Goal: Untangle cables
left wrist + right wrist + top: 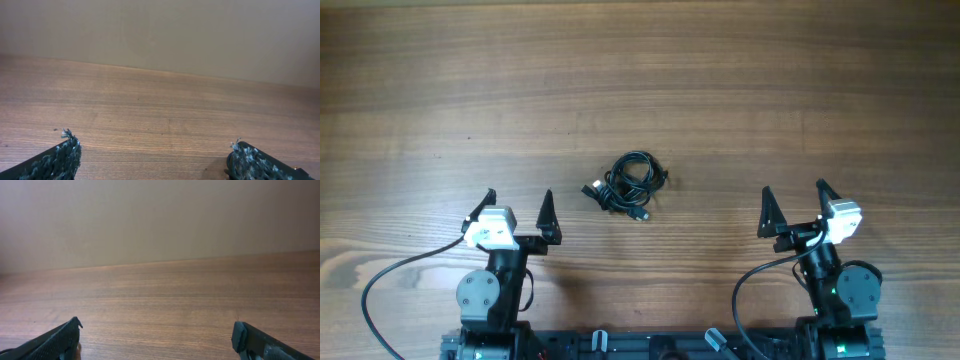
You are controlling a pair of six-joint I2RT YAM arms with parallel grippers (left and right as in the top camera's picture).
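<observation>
The cables (627,185) are thin black cords with small plug ends, looped in a loose tangle on the wooden table near its middle in the overhead view. My left gripper (517,201) is open and empty, to the lower left of the tangle. My right gripper (793,197) is open and empty, to the lower right of it. Neither gripper touches the cables. Both wrist views show open fingertips over wood, the left gripper (150,152) and the right gripper (157,330); the cables are partly in view behind the finger at the lower right of the left wrist view.
Thicker black wires run from each arm base, one at the lower left (390,280) and one at the lower right (745,290). A plain wall (160,35) stands beyond the table's far edge in both wrist views.
</observation>
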